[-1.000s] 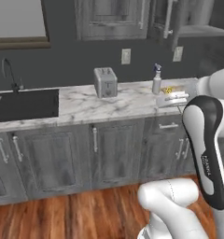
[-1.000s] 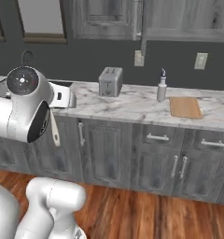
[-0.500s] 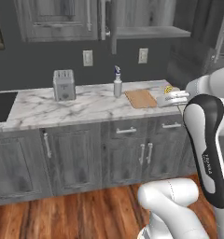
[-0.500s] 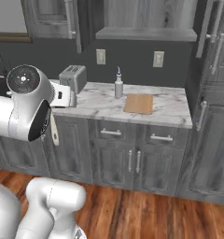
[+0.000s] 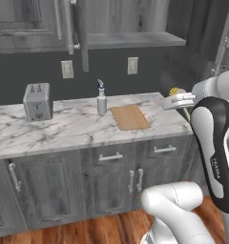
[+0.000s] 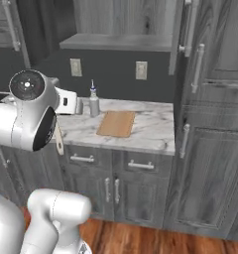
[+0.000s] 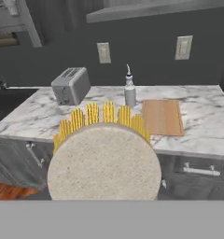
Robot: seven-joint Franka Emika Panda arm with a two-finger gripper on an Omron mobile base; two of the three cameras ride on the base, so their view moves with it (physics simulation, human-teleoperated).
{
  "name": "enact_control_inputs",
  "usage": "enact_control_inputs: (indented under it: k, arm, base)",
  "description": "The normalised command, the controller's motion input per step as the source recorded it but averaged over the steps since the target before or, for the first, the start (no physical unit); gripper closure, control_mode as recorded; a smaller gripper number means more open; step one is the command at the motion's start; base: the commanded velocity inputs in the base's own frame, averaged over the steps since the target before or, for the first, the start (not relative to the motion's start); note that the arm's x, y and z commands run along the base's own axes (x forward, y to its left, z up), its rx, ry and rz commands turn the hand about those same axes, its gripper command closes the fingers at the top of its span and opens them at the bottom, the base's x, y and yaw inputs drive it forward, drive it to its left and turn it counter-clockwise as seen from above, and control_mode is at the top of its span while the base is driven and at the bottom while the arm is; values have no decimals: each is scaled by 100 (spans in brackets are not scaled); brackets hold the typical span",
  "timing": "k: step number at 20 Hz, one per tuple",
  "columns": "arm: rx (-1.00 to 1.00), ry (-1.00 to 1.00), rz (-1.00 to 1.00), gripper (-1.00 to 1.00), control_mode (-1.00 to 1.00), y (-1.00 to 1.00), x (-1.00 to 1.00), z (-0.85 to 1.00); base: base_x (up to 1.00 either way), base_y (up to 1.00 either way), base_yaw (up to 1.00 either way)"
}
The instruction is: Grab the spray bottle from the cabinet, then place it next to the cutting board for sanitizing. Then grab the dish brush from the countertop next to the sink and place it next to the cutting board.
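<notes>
My gripper [image 5: 176, 101] is shut on the dish brush [image 7: 104, 158]. Its round pale head and yellow bristles sit right in front of the hand camera and hide the fingertips. In the right base view the brush handle [image 6: 58, 141] hangs below the hand, in front of the counter's edge. The spray bottle [image 5: 101, 99] stands upright on the marble countertop [image 5: 73, 126], just left of the cutting board [image 5: 130, 117]. The gripper hovers off the board's left end. Above, the cabinet [image 5: 130, 40] stands open with its grey shelf bare. A dark corner of the sink [image 7: 9, 105] shows at the far left.
A silver toaster [image 5: 37, 101] stands on the counter left of the bottle. Two wall outlets [image 5: 67, 69] sit on the dark backsplash. A tall cabinet [image 6: 210, 129] bounds the counter's right end. Drawers with silver handles [image 5: 110, 157] run below.
The whole scene has slid left in both base views as the base drove right. The board and bottle now lie ahead of the arm. The brush stays in the gripper.
</notes>
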Motion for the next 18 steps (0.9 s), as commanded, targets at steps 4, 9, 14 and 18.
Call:
enact_control_inputs:
  k: [4, 9, 14, 18]
  arm:
    - [0, 0, 0, 100, 100, 0, 0, 0]
    - [0, 0, 0, 100, 100, 0, 0, 0]
    - [0, 0, 0, 100, 100, 0, 0, 0]
    - [0, 0, 0, 100, 100, 0, 0, 0]
  base:
    - [100, -27, -4]
    - [100, -10, -3]
    - [67, -24, 0]
    - [32, -18, -1]
